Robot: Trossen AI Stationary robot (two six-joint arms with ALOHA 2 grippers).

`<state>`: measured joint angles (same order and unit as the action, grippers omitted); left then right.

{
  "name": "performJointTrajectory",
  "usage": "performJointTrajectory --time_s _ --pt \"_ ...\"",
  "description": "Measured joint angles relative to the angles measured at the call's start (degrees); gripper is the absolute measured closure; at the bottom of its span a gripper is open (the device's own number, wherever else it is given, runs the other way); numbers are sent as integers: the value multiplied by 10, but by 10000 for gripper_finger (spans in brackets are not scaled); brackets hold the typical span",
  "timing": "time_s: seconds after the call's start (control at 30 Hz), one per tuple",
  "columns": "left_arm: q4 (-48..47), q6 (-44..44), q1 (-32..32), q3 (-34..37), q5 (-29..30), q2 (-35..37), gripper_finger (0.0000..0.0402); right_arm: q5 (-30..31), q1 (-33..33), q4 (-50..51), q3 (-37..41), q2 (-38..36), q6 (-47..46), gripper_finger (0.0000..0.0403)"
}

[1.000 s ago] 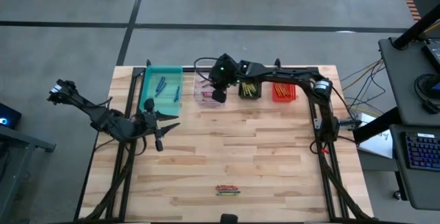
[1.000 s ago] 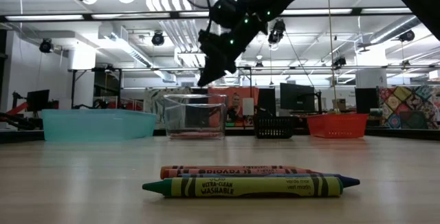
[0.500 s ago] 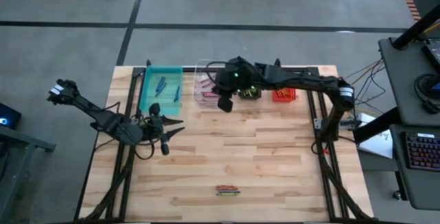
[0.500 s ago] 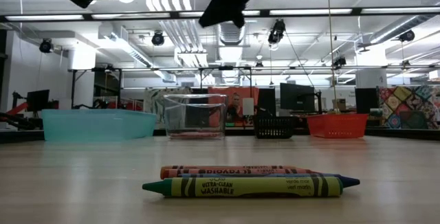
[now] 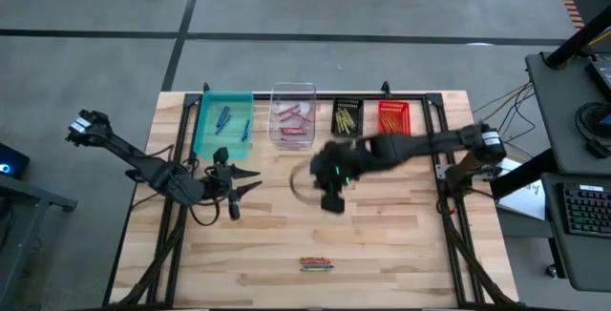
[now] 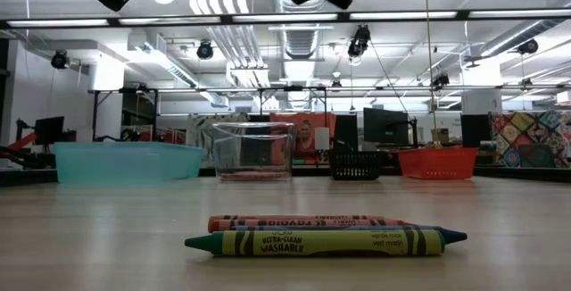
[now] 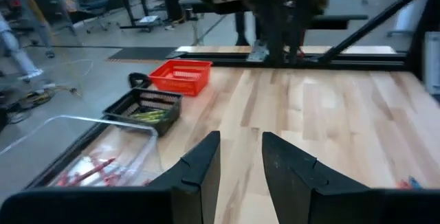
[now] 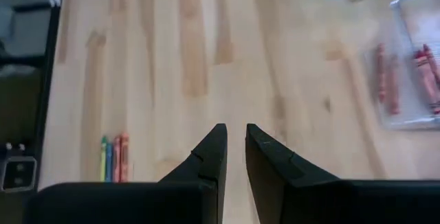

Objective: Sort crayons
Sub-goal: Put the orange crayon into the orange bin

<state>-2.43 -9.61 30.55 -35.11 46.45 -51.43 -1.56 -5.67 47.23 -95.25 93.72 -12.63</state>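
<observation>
I see a pale, striped wooden worktop [image 5: 382, 225] with 4 small bins along its far edge: a teal plastic bin [image 5: 223, 123] holding blue sticks, a clear bin [image 5: 292, 115] with reddish ones, a black mesh bin [image 5: 347, 118] with yellow-green ones, and a red mesh bin [image 5: 393, 120]. A small cluster of paper-wrapped crayons [image 5: 316, 265] lies side by side near the front edge, untouched. My right gripper [image 5: 331, 199] hangs mid-worktop, dark tapered jaws empty with a narrow gap, while my left gripper [image 5: 242, 189] waits near the left side, jaws slightly apart and empty.
</observation>
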Motion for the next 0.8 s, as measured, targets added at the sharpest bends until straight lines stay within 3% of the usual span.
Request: performJointTrajectory --time_s 0.17,0.27,0.53,0.8 --pt "15 1 0 0 -28 -17 310 103 -94 -17 38 0 -32 360" --pt "42 0 0 0 -35 -35 310 134 -141 -47 65 1 -47 360" --pt "142 -10 1 0 -46 -125 310 153 -217 -223 170 1 -69 360" --pt "226 -5 13 0 -76 -222 310 158 -252 -486 308 7 -64 360"
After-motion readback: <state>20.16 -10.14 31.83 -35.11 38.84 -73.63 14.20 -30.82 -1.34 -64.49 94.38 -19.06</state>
